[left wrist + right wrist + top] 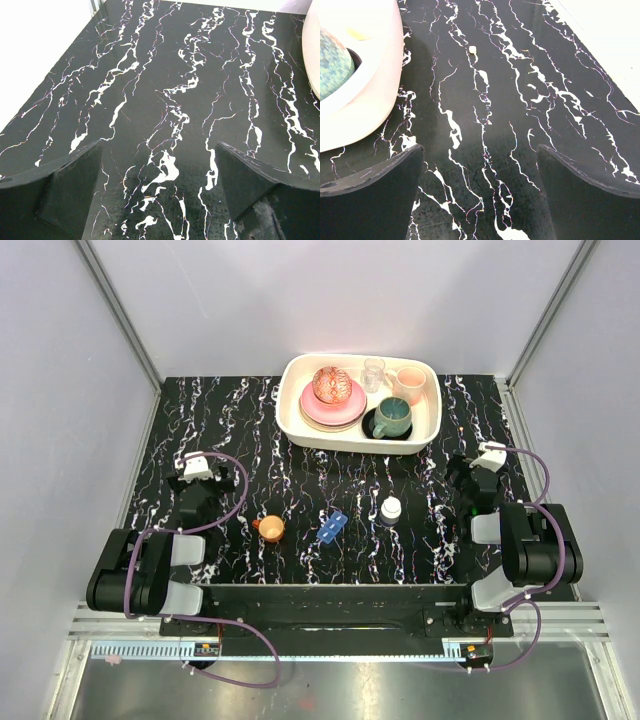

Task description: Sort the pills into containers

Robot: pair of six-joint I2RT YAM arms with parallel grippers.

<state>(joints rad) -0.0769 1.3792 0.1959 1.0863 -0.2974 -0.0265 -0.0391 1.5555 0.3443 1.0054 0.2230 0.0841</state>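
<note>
"Up on the top cam, where do the containers sit vs. the grippers?"

"Orange cup (270, 528) is right of the left gripper (200, 472) and back toward its base, near. Blue pill box (332, 527) is further right, roughly midway betw. both grippers. From the right gripper (482, 462) the box lies well off to its left, w/ the white bottle (390, 510) nearer on that side. All three stand apart on the table (250, 420)."

"Jaws?"

"Both spread wide, nothing betw. them."

"Far side?"

"White tray (296, 425) ahead, betw. the two grippers, holding pink plates (330, 408), a teal mug (392, 417), a pink cup (408, 383) and a glass (374, 373)."

"Left wrist cam?"

"Left gripper (159, 150), fingers (65, 195) wide apart over bare marbled top. Tray rim (314, 50) clips the far right; the table's left edge runs diag. ahead-left. Cup and box show only from the top cam."

"Right wrist?"

"Right gripper (480, 150) is just as wide, over bare top. Tray wall (370, 100) is ahead-left, close, w/ the mug (332, 65) peeking over. Table's right edge is ahead-right. Small pale speck (473, 49) straight ahead; can't tell what."

"Room?"

"Open top ahead of each gripper, and betw. them around the containers."
</note>
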